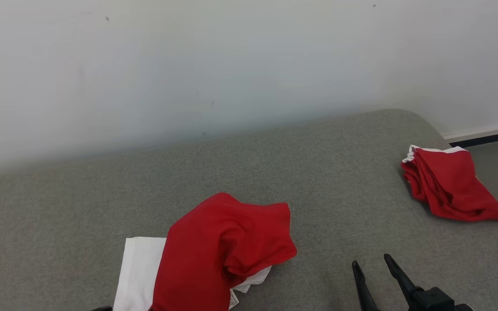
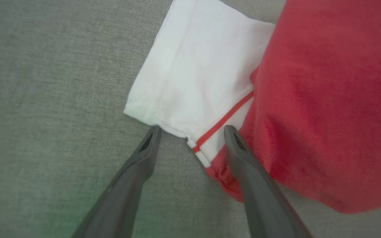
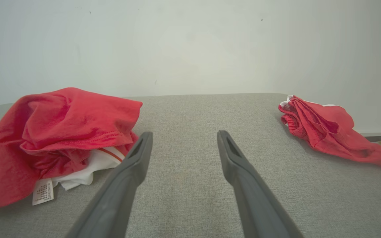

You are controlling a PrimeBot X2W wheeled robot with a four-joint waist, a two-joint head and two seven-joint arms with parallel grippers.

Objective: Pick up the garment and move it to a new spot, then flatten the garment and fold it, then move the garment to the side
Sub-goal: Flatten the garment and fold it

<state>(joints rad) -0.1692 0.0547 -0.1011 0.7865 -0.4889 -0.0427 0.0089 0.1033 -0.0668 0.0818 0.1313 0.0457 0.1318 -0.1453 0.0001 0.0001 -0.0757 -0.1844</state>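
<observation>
**Garment [image 1: 218,255] bunched front-left, nothing gripped**

Red-and-white garment lies crumpled on the grey padded surface [image 1: 318,172], low and left of centre in the head view. Left gripper [image 2: 192,129] is released, jaws wide, tips at the white hem [image 2: 157,115]; contact unclear. Right gripper [image 1: 371,260] is spread too, empty, just right of the garment. 1 other red bundle [image 1: 448,183] sits well apart at the right edge.

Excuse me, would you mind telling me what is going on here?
The robot is at work on the crumpled red and white garment on the grey surface. Its left gripper stands open at the white hem; the right gripper is open over bare surface. Nothing is held. At the right edge lies another red garment.
</observation>
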